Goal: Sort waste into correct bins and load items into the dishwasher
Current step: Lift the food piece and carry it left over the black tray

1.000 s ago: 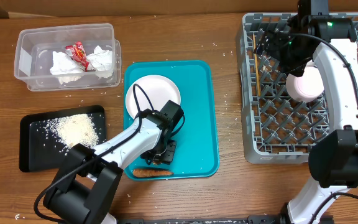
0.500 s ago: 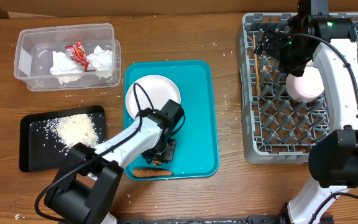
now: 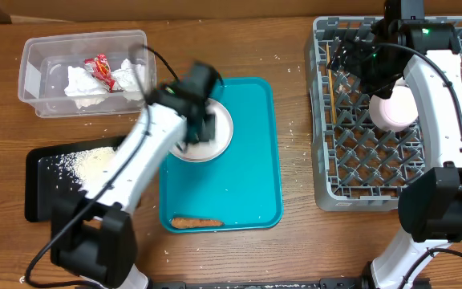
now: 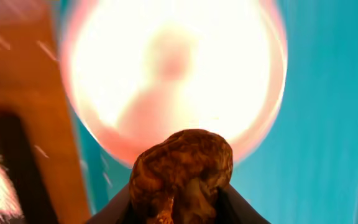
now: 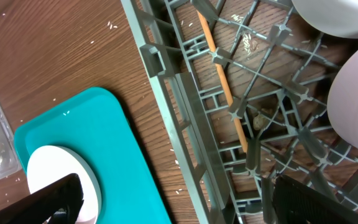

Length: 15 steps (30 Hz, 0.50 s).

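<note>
Waste sorting: left gripper clamps brown food lump above small plate. Next, likely: carry to clear container, release. Right gripper agape over dish rack.

Overhead: you get bright, even top light; shadows soft and faint beside dish rack and teal tray. Left arm smeared by motion blur, everything else crisp.

Left wrist: your whole frame is blurred. White plate blown out to pink-edged glare, no detail. Brown food lump nearest to focus, still soft. Bench and black tray streaked.

Right wrist: sharp, evenly lit, no glare; rack grid reads clearly for you.
</note>
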Available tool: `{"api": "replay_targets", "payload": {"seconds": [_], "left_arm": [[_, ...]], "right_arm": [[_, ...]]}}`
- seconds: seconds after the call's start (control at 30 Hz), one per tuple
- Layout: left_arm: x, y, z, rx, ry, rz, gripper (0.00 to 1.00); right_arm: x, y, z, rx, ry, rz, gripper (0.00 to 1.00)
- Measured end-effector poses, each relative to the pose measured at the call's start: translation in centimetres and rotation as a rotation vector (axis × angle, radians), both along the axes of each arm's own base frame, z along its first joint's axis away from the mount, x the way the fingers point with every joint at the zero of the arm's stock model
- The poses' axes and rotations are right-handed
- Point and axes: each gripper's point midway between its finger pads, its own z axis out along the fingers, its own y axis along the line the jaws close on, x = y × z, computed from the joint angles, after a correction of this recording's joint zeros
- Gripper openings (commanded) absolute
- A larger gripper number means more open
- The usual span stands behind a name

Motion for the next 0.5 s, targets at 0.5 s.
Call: {"api": "replay_targets", "payload": {"seconds": [0.5], "left_arm": [[11.9, 13.2, 8.5, -0.058, -0.456, 0.36, 0.29]], "right_arm": [[0.0, 0.0, 0.0, 0.0, 0.0, 0.0, 1.0]]}}
